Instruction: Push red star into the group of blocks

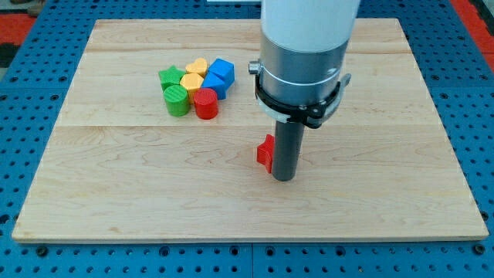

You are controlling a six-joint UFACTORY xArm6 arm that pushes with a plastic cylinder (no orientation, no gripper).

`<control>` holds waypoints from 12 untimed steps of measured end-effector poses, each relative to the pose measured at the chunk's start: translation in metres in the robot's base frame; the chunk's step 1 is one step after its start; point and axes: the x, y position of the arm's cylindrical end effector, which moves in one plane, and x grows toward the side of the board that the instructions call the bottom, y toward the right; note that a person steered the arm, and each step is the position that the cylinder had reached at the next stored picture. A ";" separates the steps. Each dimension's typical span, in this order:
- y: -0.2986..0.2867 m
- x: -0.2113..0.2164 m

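Note:
The red star (265, 153) lies near the middle of the wooden board (139, 177), partly hidden behind my rod. My tip (284, 178) rests on the board right beside the star, on its right and slightly toward the view's bottom, touching or nearly touching it. The group of blocks sits up and to the left: a green star (170, 76), a green cylinder (177, 100), a red cylinder (205, 103), a yellow heart (196, 67), a yellow block (191, 81) and two blue blocks (221, 70) (214, 84).
The arm's grey and white body (303, 54) hangs over the board's upper middle and hides the board behind it. Blue perforated table (247, 262) surrounds the board on all sides.

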 end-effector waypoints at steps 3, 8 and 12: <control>-0.007 -0.032; -0.028 -0.097; -0.015 -0.121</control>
